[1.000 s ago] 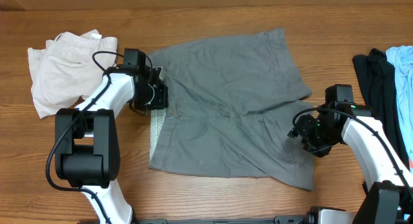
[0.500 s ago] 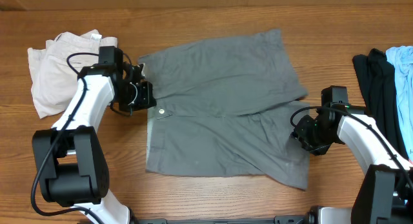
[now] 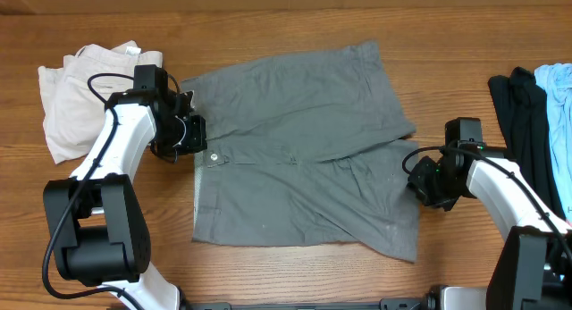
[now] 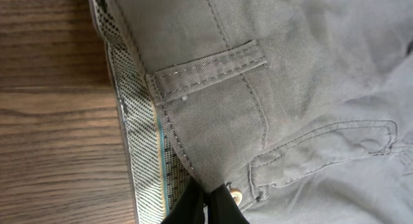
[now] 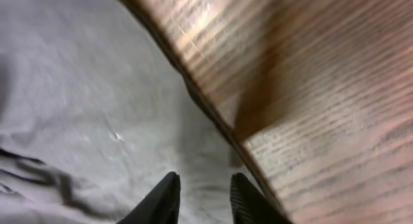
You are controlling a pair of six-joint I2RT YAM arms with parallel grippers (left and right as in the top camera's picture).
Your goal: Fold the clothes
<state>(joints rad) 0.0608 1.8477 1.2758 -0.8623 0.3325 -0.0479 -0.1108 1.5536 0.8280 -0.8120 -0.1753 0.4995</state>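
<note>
The grey shorts [image 3: 295, 149] lie spread in the middle of the table [image 3: 295, 288], with the waistband to the left and both legs running right. My left gripper [image 4: 208, 210] is clenched on the waistband edge just beside the button [image 4: 237, 197], biting only a thin strip where the pale lining [image 4: 145, 166] shows. My right gripper [image 5: 205, 199] has its fingers apart over the near leg, close to its right-hand edge, and grasps nothing. As I judge it, the danger is unevenness: if my left pulls while my right holds nothing, the shorts will slide and skew rather than fold, and the creases across the near leg will get pressed in. That small pinch could also slip off, or take one layer only and peel the lining outward. On the right, closing this near the hem may catch bare wood instead of cloth. The cream shorts [image 3: 76, 96] lie just left of my left arm, where a wide swing could snag them.
</note>
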